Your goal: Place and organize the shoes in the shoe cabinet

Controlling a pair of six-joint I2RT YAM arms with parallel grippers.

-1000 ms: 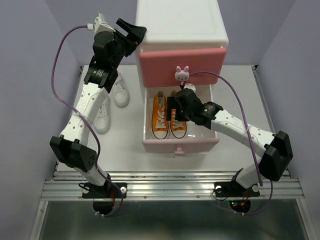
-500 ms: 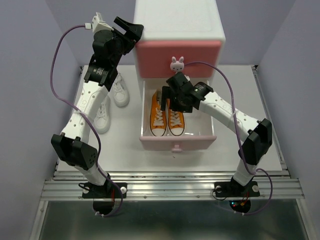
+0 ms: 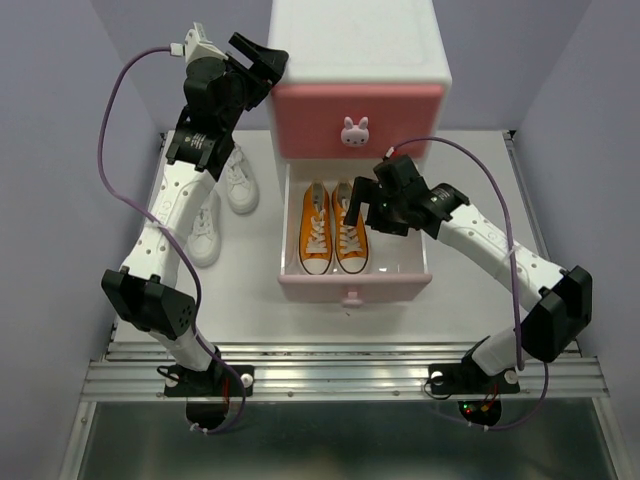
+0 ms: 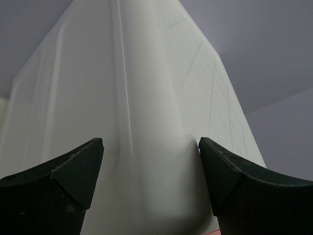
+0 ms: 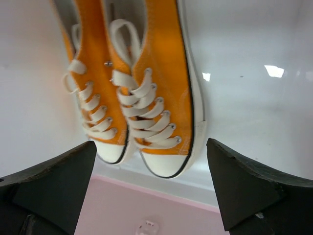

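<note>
- White plastic two-drawer shoe cabinet (image 3: 360, 45) stands at the far middle of the white table (image 3: 480, 300).
- Darker pink upper drawer (image 3: 358, 105) sits flush with the cabinet body, and the white bunny-shaped knob (image 3: 353, 130) is on its front.
- Paler pink lower drawer (image 3: 355, 287) stands open toward the arms.
- Orange canvas lace-up sneakers (image 3: 333, 228) with white laces and soles lie side by side in the left half of the open drawer. Their toe caps point at the pale pink front.
- The all-white lace-up sneakers are on the table left of the cabinet, one (image 3: 238, 178) close to its side and the other (image 3: 205, 228) nearer the arms. Both are partly hidden by the left arm.
- Left gripper (image 3: 262, 62) is raised at the cabinet's upper left corner. In the left wrist view the jaws are spread wide with the white corner edge between them. One finger (image 4: 220, 171) may be touching the plastic, but the view is too close to be sure.
- Right gripper (image 3: 358, 207) hovers over the open drawer above the right-hand orange sneaker (image 5: 161, 93). Its jaws are spread wide and hold nothing.
</note>
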